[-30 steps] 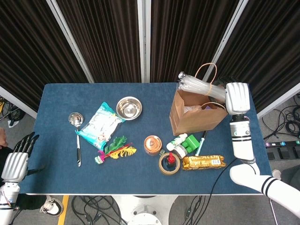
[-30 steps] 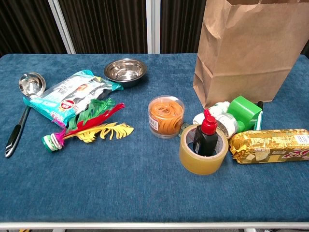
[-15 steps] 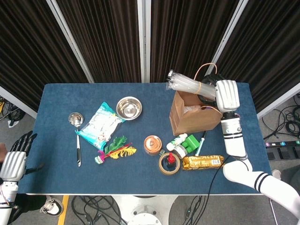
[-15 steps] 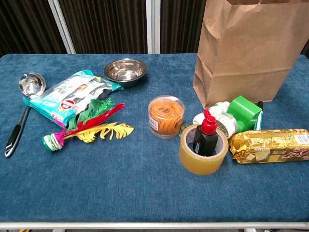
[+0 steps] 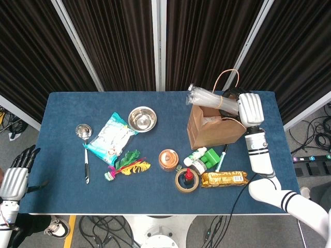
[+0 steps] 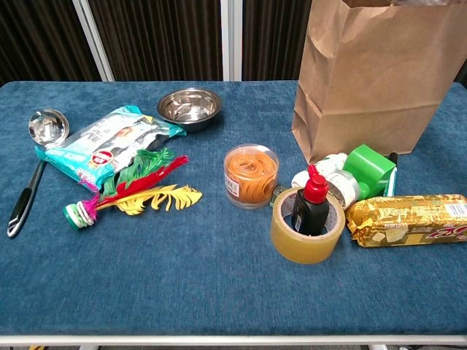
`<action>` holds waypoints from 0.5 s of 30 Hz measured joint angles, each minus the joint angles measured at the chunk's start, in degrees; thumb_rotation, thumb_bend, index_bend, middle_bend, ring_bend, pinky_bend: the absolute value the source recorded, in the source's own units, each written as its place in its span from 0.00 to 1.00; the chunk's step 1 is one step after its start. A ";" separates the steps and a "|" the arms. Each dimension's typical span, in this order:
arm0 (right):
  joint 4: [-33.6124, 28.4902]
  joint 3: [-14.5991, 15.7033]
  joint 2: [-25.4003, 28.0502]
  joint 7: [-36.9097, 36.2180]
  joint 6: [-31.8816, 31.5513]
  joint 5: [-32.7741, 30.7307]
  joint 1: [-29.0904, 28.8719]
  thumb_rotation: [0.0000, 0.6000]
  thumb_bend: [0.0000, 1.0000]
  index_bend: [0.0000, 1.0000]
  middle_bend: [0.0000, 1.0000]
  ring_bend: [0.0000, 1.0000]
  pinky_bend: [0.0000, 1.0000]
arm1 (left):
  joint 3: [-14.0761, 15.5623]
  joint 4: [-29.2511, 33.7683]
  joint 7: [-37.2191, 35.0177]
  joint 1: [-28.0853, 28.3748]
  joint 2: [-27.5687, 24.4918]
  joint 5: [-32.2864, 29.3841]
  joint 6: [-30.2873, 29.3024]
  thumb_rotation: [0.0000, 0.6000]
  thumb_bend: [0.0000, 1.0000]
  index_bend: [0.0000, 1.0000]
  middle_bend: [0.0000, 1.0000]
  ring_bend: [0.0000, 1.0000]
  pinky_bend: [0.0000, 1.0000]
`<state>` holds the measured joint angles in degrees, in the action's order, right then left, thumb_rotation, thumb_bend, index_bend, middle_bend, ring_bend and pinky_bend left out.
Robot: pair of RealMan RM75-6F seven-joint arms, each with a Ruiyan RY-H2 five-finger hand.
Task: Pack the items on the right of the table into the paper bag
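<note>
My right hand [image 5: 250,108] is over the mouth of the paper bag [image 5: 213,126] at about 1 o'clock on the tabletop [image 5: 67,181], holding a bundle of clear plastic cups [image 5: 209,96] or tubes (view is soft, can't say which) lying crosswise over the bag's far rim, pointing toward 10 o'clock. Bundle looks light, stiff-ish and slick, banded near my hand; best held near the band so it doesn't fan out, then tipped end-down into the opening. The bag is thin paper, standing upright, and would tip easily, so I'd go in from above and not push its wall. My left hand [image 5: 16,175] hangs off the tabletop edge at 8 o'clock, fingers apart, holding nothing. Still to pack, clustered around 5 o'clock just in front of the bag: gold biscuit pack [image 6: 408,219], long, crinkly, contents brittle, take it across the middle; tape roll [image 6: 306,232] with a small red-capped bottle [image 6: 313,204] standing inside its hole, so lift the bottle out by the cap first, then pinch the rigid roll through the ring; green-capped bottle [image 6: 368,169] lying on its side, touching a white jar [image 6: 334,184]; marker [image 5: 223,157] beside them, thin, rolls; clear tub of rubber bands [image 6: 251,175], smooth, grip around the wall.
</note>
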<state>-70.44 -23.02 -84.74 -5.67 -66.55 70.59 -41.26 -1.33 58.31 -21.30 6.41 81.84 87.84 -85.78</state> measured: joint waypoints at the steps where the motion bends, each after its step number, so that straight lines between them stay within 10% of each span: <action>1: -0.04 0.35 0.31 -0.40 0.80 0.12 -0.02 1.00 0.00 0.31 0.38 0.19 0.27 | 0.00 -0.07 0.00 0.03 0.05 0.01 0.03 1.00 0.17 0.08 0.12 0.02 0.15; 15: -3.67 0.65 3.80 -5.86 -1.27 4.56 -0.05 1.00 0.00 0.14 0.23 0.03 0.08 | 0.01 0.67 0.54 0.23 -0.21 0.30 -0.13 1.00 0.17 0.08 0.12 0.02 0.15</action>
<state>-74.10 -22.37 -80.94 -11.53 -67.82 75.14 -41.31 -1.31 58.99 -20.76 6.64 81.63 88.14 -85.90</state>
